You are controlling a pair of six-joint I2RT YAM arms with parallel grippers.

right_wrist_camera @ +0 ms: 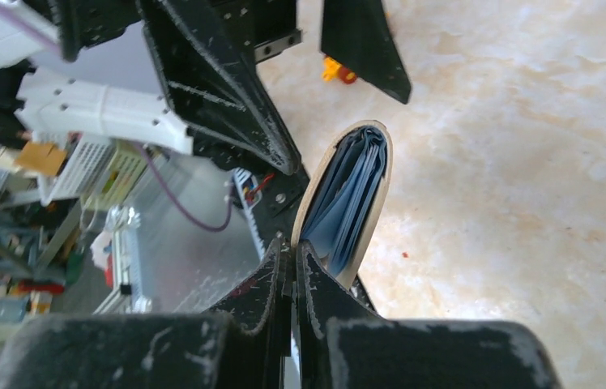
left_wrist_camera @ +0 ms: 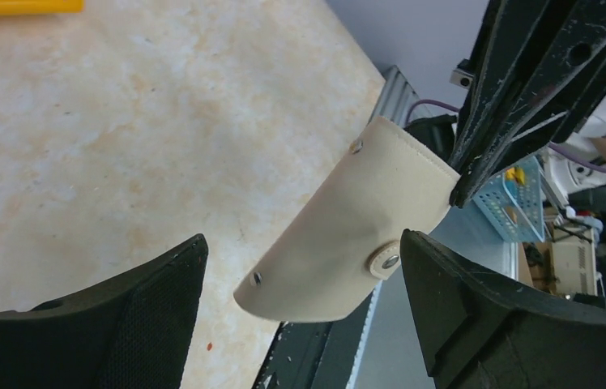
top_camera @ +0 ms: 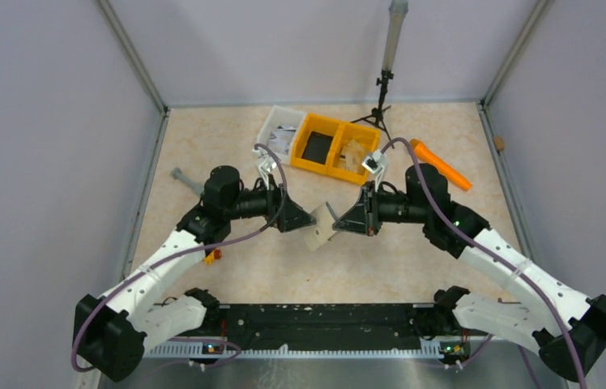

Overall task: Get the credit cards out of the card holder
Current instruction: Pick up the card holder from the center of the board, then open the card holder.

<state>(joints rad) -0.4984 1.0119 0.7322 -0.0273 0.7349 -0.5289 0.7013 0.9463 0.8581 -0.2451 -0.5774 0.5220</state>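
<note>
Slippage looks possible: the closed right gripper [right_wrist_camera: 290, 247] pinches only one edge of the card holder [left_wrist_camera: 364, 211], the wide-open, empty left gripper [top_camera: 313, 220] just beside it.

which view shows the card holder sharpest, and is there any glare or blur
left wrist: card holder sharp, evenly lit, no glare; right wrist: edge-on but still crisp; top external: small, detail lost, only faint shadows.

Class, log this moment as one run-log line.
left fingers open | right fingers shut on card holder, above table | cards not yet out
</note>
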